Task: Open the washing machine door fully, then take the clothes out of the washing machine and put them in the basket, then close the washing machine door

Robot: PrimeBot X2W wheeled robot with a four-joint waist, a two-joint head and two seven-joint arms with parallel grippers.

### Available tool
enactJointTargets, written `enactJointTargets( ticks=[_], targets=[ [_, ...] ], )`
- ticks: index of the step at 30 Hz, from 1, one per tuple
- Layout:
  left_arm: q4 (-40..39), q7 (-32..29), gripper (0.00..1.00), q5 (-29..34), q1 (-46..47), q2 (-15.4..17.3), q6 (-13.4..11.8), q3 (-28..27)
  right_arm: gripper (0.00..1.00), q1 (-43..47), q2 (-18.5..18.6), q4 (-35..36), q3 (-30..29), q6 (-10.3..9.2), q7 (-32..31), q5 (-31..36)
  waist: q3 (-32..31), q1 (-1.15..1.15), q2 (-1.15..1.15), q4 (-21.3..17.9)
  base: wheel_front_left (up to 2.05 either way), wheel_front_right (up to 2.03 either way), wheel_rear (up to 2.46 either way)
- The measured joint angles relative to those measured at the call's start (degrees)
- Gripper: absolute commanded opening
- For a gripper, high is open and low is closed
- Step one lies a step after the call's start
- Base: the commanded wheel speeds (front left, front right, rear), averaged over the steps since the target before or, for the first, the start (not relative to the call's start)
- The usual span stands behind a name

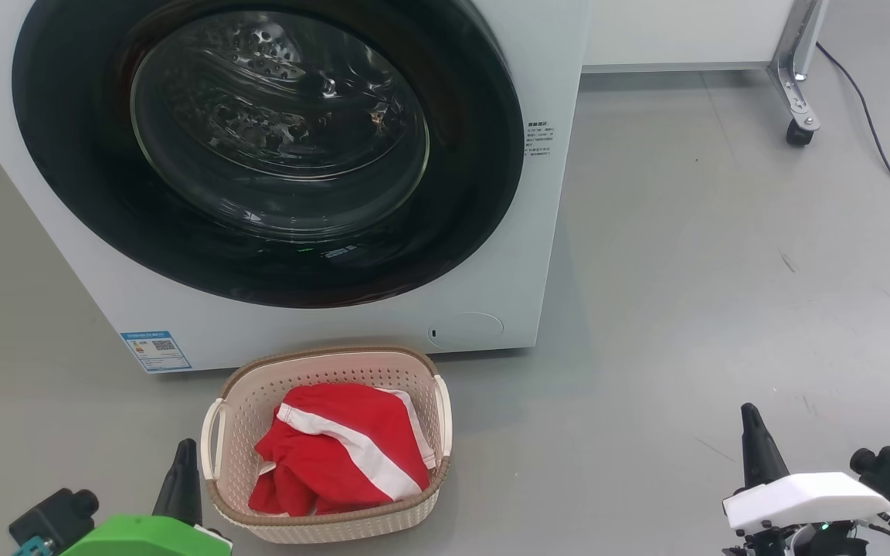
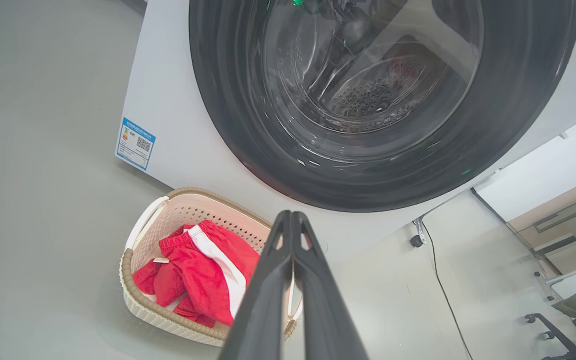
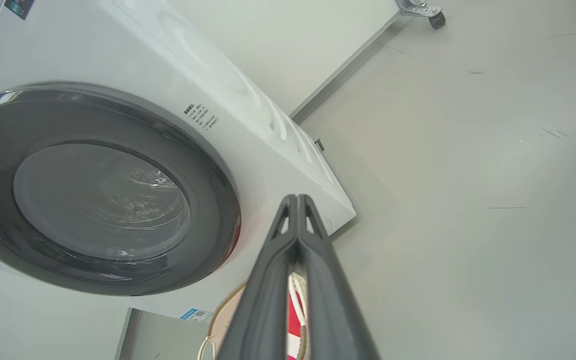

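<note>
The door [image 1: 275, 123] sits flush on the washing machine [image 1: 337, 328]; the clothes [image 1: 344, 452] lie in the basket [image 1: 329, 357] just in front of it. The left tool [image 1: 186, 449] and right tool [image 1: 749, 415] are closed and empty. An unlatched door could drift open, and the left tool could knock the basket.

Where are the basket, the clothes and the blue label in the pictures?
the basket [image 1: 352, 350]: head view, brown back rim.
the clothes [image 1: 344, 409]: head view, red fabric.
the blue label [image 1: 155, 350]: head view, its middle.
</note>
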State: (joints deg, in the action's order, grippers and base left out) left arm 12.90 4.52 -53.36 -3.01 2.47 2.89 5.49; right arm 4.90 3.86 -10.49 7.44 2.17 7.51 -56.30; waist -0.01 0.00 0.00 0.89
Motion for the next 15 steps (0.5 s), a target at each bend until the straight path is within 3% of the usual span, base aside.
enactJointTargets(
  ticks=[15],
  targets=[
    [0.9,-2.7,0.00,-11.1,1.4,0.1,1.1,-2.1,0.00,-1.7,0.7,-1.1,-2.4,0.96,-2.3,-11.6,0.1,0.00,0.00,-0.2,0.00,0.00,0.00]
  ],
)
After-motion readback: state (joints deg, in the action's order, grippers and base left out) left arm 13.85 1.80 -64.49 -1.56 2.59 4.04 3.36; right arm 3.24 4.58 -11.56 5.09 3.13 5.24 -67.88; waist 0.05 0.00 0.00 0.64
